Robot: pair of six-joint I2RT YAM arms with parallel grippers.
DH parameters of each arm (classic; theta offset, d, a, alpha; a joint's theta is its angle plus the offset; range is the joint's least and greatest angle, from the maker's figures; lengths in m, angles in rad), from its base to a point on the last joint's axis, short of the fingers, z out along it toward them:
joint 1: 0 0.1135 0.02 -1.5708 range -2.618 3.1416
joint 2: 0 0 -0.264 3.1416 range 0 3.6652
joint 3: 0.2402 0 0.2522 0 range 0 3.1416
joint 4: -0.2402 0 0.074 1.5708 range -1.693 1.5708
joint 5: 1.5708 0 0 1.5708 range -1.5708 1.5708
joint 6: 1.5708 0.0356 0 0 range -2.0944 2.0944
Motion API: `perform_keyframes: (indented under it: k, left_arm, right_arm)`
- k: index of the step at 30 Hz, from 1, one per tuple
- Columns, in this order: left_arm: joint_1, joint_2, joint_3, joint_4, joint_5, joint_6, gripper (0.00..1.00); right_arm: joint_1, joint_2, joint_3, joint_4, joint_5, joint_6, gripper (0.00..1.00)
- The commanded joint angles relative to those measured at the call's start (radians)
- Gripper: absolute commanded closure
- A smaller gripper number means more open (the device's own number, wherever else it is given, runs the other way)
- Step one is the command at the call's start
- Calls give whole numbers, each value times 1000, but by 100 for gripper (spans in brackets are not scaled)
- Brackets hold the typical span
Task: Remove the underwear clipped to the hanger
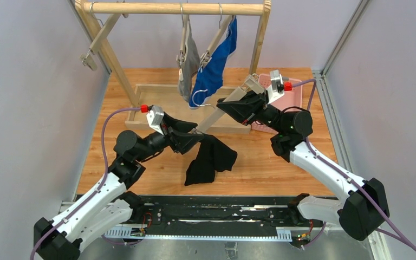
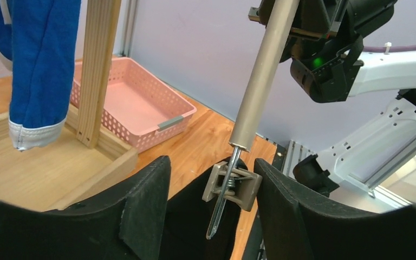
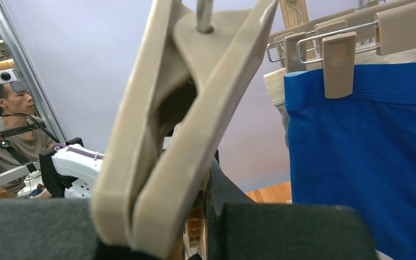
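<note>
Hanger (image 2: 260, 81) clamped in right pincer (image 1: 223, 106); left pincer (image 1: 195, 138) wide, straddling clip (image 2: 233, 187), black briefs (image 1: 211, 160) beneath.

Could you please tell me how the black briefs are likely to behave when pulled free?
Probably floppy: the black briefs hang in limp folds below the hanger. Likely light, since one small clip seems to carry them. They should slump and drag rather than roll.

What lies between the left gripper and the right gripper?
The top external view shows the bar of a clip hanger running from the left gripper to the right gripper, with black underwear hanging below the left gripper.
</note>
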Motion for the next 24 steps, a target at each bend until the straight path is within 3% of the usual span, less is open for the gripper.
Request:
perform_keyframes:
  k: [1,7,11,12,14,16,20,24]
  left_arm:
    - [-8,16,34,12,8,9,45]
    - [-8,26,43,18,39,4,98]
    - [-8,10,50,19,38,9,100]
    - [-8,8,52,18,38,10,96]
    - [-8,5,60,18,46,8,67]
    - [-8,6,71,18,61,8,53]
    - [-8,3,105,18,64,8,40]
    - [-8,17,135,18,72,19,39]
  right_arm:
    - [3,-28,31,58,21,6,99]
    - [4,-20,35,47,21,6,99]
    - [3,-17,36,46,20,7,99]
    - [3,-17,36,45,21,7,99]
    - [3,-17,40,42,19,6,100]
    - [4,-15,43,41,16,7,99]
    - [5,-14,44,39,11,12,99]
    - [7,-12,42,45,9,19,100]
